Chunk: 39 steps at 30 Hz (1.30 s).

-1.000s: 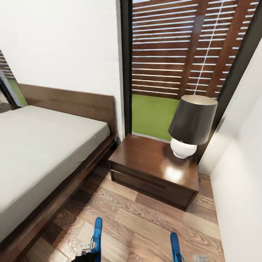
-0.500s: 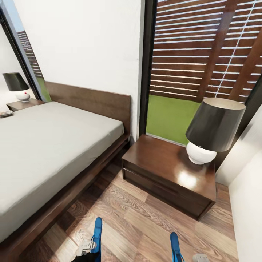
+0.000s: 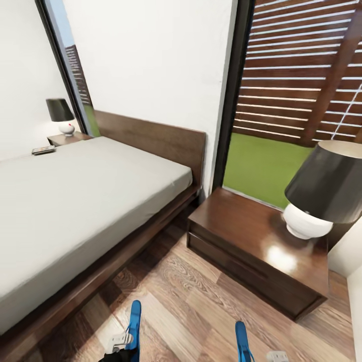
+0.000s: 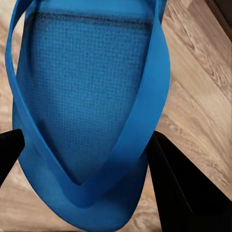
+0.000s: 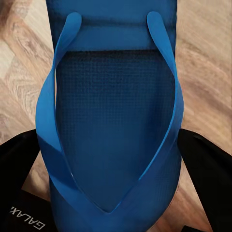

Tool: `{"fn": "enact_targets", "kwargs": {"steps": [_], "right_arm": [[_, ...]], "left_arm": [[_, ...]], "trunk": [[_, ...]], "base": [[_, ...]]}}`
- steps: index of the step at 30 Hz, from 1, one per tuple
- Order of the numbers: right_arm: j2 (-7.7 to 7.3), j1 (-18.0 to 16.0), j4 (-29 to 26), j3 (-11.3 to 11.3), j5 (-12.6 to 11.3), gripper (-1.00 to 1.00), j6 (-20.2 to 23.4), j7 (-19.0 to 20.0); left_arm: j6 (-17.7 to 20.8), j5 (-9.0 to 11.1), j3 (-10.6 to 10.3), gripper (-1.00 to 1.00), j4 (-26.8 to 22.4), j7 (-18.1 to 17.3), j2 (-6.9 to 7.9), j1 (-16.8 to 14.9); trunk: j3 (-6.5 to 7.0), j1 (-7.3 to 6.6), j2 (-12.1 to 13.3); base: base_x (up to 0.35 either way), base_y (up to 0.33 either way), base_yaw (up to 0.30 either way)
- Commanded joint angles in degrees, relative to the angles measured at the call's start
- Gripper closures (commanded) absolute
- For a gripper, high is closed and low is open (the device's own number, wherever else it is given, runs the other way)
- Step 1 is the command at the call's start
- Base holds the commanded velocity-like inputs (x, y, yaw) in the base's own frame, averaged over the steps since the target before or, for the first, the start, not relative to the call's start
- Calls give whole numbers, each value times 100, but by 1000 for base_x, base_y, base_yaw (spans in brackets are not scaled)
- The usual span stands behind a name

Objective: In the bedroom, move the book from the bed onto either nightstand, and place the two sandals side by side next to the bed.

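Observation:
I hold one bright blue sandal (image 3: 134, 322) in my left gripper (image 3: 118, 345) and the other sandal (image 3: 242, 340) in my right gripper (image 3: 276, 356), both low over the wood floor. In the left wrist view the sandal (image 4: 87, 96) sits between the black fingers (image 4: 169, 174). The right wrist view has its sandal (image 5: 113, 111) gripped the same way. The bed (image 3: 75, 201) stretches to the left. A small dark book (image 3: 42, 150) lies at the mattress's far edge. One nightstand (image 3: 251, 236) stands close on the right, another nightstand (image 3: 63, 139) beyond the bed.
A black-shaded lamp (image 3: 324, 193) stands on the near nightstand and a smaller lamp (image 3: 61, 114) on the far one. A tall dark-framed window (image 3: 296, 100) with wooden slats is behind. Wood floor (image 3: 186, 301) lies between bed and nightstand; a white wall is at the right.
The camera has swung to the left, so the whole picture has shifted right; the far nightstand, its lamp and the book have come into view. Both sandals stay gripped as before.

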Motion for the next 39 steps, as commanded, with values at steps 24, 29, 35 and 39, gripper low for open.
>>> {"fn": "enact_targets", "kwargs": {"steps": [24,29,35,39], "right_arm": [[-2,-3,6,-7,-33,100,-2,33],[-2,-3,6,-8,-33,100,-2,33],[-2,-2,6,-8,-33,100,-2,33],[-7,-1,6,-8,-37,100,-2,33]], "left_arm": [[1,-2,25,100,7,-30,-2,-5],[1,-2,25,100,7,-30,-1,-5],[1,-2,25,100,7,-30,-1,-5],[1,-2,25,100,7,-30,-1,-5]], "trunk": [[-5,-1,-2],[-5,-1,-2],[-5,-1,-2],[-5,-1,-2]], "base": [[0,0,284],[0,0,284],[0,0,284],[0,0,284]]}}
